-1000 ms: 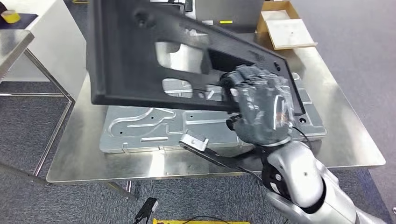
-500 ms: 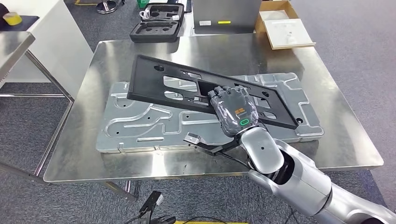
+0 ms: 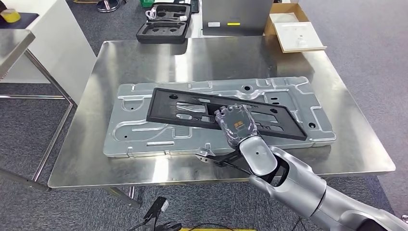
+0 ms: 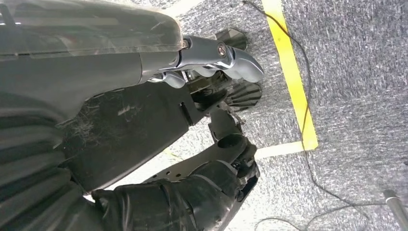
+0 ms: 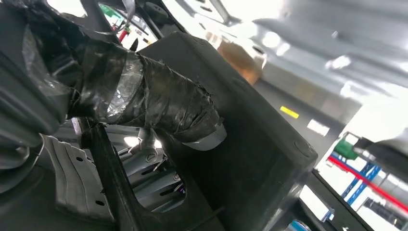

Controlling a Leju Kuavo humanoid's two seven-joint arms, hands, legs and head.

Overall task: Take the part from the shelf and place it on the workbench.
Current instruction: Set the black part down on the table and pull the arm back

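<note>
The part is a long black plastic frame [image 3: 163, 110] with several cut-outs. It is held nearly flat and slightly askew just above a large silver stamped panel [image 3: 139, 132] that sits on the steel workbench [image 3: 120, 62]. My right hand [image 3: 236, 124] grips the frame near the middle of its near edge. In the right wrist view my taped thumb [image 5: 163, 106] wraps over the black frame [image 5: 250, 144], with the silver panel below it. My left hand [image 4: 192, 192] hangs beside my body above the floor, dark fingers loosely extended and holding nothing.
Beyond the bench's far edge stand an open black foam-lined case [image 3: 163, 24], a grey box [image 3: 233, 17] and a cardboard box [image 3: 293, 29]. A white table [image 3: 48, 43] stands to the left. Bare steel borders the panel on all sides.
The frame was raised and tilted close to the camera a second ago. My right hand has brought it down and away, and it is now held low over the silver panel.
</note>
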